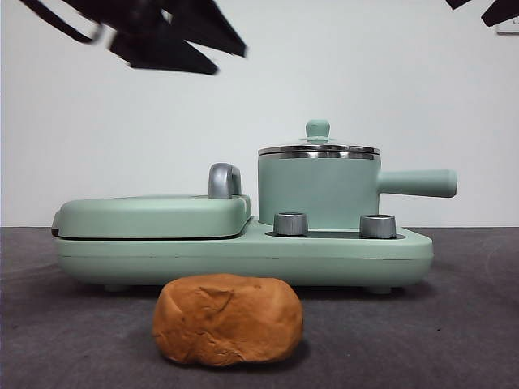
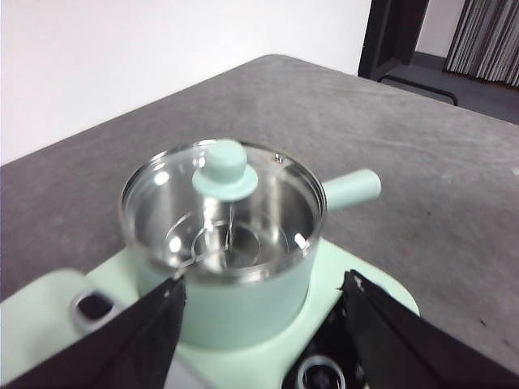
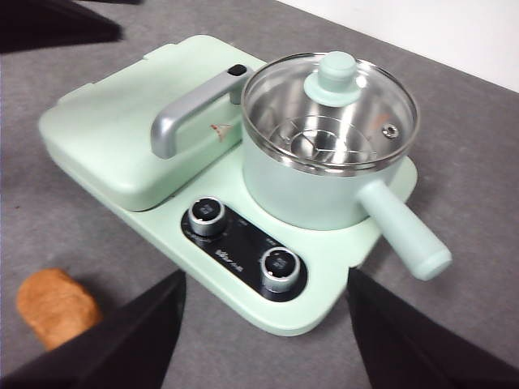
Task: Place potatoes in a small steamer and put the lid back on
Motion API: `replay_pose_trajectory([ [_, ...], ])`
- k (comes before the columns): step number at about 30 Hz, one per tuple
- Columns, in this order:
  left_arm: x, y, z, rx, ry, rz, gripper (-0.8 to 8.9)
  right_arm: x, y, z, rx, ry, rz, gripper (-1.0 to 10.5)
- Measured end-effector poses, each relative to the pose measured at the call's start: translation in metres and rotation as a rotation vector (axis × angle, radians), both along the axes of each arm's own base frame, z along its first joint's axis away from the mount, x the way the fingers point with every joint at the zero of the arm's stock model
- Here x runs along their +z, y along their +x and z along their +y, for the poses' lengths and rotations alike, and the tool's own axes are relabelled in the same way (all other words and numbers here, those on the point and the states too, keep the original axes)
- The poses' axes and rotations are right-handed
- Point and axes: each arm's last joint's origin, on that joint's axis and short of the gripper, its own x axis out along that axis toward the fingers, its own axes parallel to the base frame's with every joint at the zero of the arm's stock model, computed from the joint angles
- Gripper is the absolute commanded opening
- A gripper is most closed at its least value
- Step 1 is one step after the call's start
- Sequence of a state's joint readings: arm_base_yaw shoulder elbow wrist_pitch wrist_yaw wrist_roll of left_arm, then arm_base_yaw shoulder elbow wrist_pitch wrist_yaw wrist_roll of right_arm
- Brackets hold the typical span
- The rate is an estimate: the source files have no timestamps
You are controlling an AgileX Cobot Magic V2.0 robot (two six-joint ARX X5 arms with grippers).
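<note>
Lid (image 2: 223, 170): seated on the small steamer (image 2: 243, 284), just ahead of the left gripper (image 2: 259, 300).
Left gripper: jaws spread wide, holding nothing.
Right gripper (image 3: 263, 324): wide open, empty, high above the cooker base (image 3: 324, 312).
Potato (image 1: 229, 318): on the table, well apart from both.
Risk: smooth, small knob may slip from an off-centre pinch; glass could drop.
Risk: potato looks narrower than the pot, but may jam.

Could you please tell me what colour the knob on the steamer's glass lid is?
Mint green, matching the pot; the knob on the lid shows best in the right wrist view.
</note>
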State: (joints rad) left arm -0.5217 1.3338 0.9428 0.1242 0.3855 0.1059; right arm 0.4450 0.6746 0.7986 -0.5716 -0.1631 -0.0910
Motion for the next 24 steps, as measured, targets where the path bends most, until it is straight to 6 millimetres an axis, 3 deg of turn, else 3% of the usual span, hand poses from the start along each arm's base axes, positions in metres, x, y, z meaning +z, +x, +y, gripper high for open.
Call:
replay_pose_trajectory([
  [14,-0.013,0.082,-0.078,-0.025,0.021,0.021,3.03,0.000,0.001,-0.001,-0.037,0.000,0.003,3.2],
  [24,-0.030,0.114,-0.100,-0.022,0.037,0.025,3.03,0.000,0.001,-0.001,-0.037,0.000,0.003,3.2],
])
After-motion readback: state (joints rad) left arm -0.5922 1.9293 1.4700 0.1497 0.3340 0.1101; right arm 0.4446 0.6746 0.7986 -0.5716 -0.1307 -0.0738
